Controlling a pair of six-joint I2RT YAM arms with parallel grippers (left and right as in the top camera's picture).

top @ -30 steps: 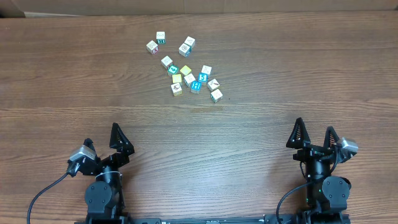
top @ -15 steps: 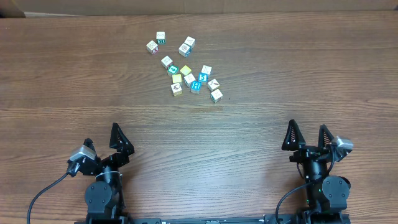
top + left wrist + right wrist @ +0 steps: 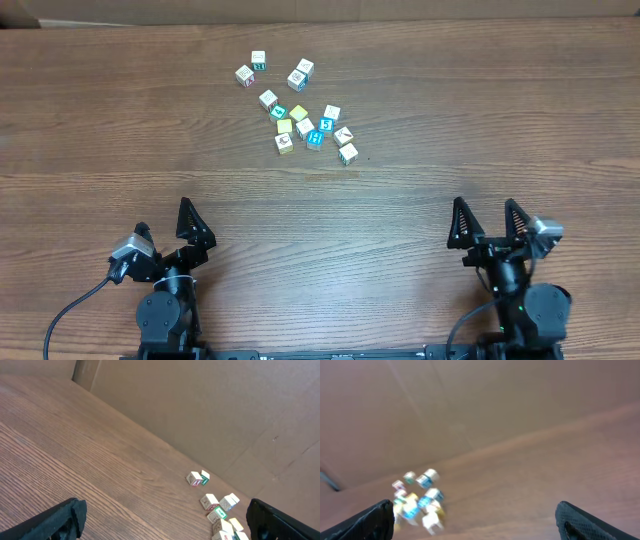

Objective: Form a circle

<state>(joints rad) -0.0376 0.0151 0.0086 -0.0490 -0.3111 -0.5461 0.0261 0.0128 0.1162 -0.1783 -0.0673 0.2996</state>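
While sitting spread wide with nothing gripped: left hand [image 3: 163, 510] and right hand [image 3: 485, 205]. Way out ahead on the table [image 3: 100, 150], right of the left hand, left of the right: the scattered cubes [image 3: 316, 130]

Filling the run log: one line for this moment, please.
left gripper: open, empty | right gripper: open, empty | cubes: scattered, no circle yet
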